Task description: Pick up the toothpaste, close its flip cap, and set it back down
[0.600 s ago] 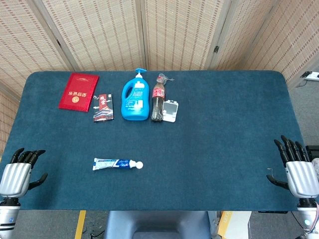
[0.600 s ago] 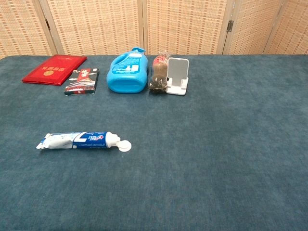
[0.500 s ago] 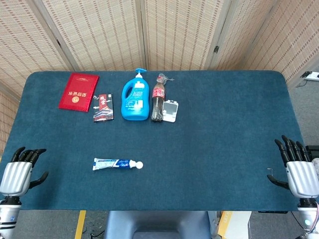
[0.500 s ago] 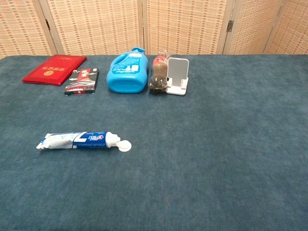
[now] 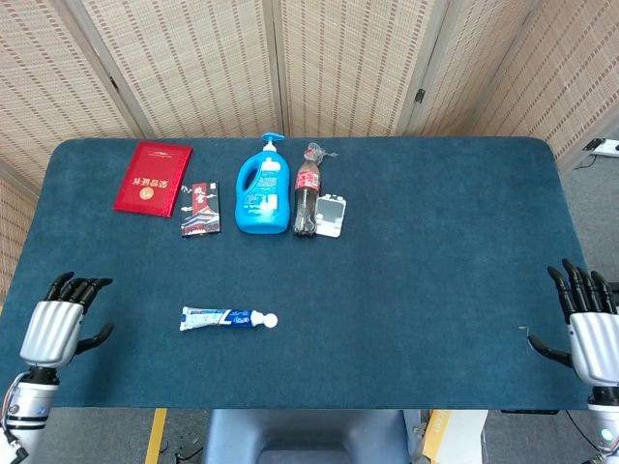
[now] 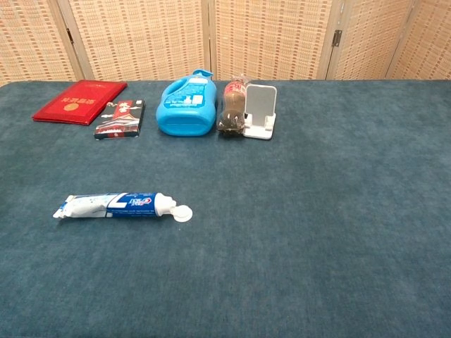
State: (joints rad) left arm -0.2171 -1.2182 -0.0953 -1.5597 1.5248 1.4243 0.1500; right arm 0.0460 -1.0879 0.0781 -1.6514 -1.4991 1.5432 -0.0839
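toothpaste (image 5: 227, 318) flat, flip cap (image 6: 182, 213) open | cola bottle (image 5: 307, 200) lying, dark liquid inside

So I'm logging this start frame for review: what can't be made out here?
- Print on the toothpaste: too small in both views.
- Right hand: head view's right edge cuts it off.
- Both hands, including the left hand: outside the chest view.
- Bottle label: foreshortened in the chest view.

A red booklet (image 5: 153, 177) is lying at the table's (image 5: 435, 242) far left, a dark packet (image 5: 200, 209) just beside it. A blue jug (image 5: 264, 188) and cola bottle (image 5: 307, 189) are lying side by side, with what may be a white stand (image 6: 260, 111) sitting against the bottle.
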